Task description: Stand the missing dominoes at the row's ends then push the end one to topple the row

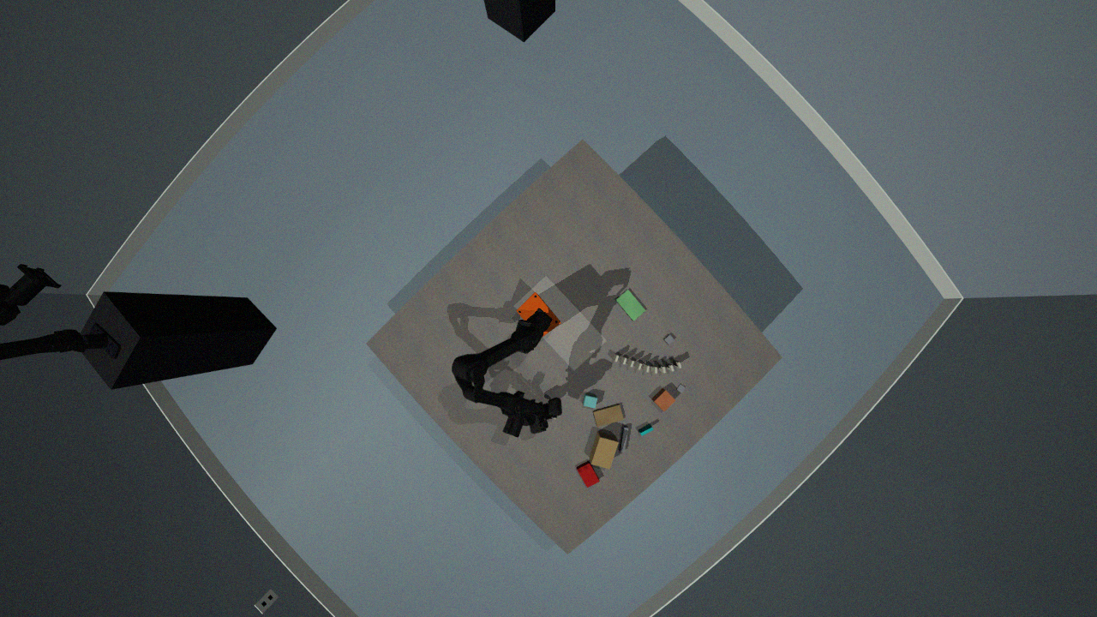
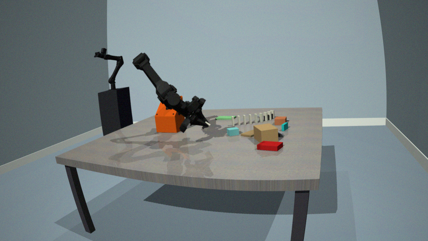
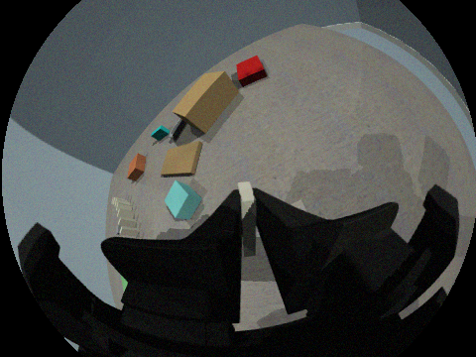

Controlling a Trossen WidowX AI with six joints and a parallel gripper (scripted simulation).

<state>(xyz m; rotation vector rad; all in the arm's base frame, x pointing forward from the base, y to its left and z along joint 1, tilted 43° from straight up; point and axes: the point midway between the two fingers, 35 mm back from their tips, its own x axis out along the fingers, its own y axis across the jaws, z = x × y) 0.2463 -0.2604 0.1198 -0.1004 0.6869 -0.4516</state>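
A curved row of several cream dominoes (image 1: 648, 360) stands at the right of the table, and shows in the side view (image 2: 252, 117) and at the left edge of the wrist view (image 3: 126, 214). My gripper (image 2: 205, 123) is shut on a cream domino (image 3: 246, 218), which sticks out past the fingertips. The arm leans low and tilted over the table. The gripper (image 1: 554, 408) is left of the cyan cube (image 1: 590, 400) and well apart from the row's near end. The held domino is above the table; I cannot tell whether it touches.
An orange arm base (image 2: 169, 118) stands behind. A green flat block (image 2: 223, 117) lies by the row's left end. A cyan cube (image 2: 232, 131), tan slab (image 2: 247, 133), tan box (image 2: 265, 132), red block (image 2: 269, 145), teal piece (image 2: 284, 126) and brown block (image 2: 280, 120) sit near the row.
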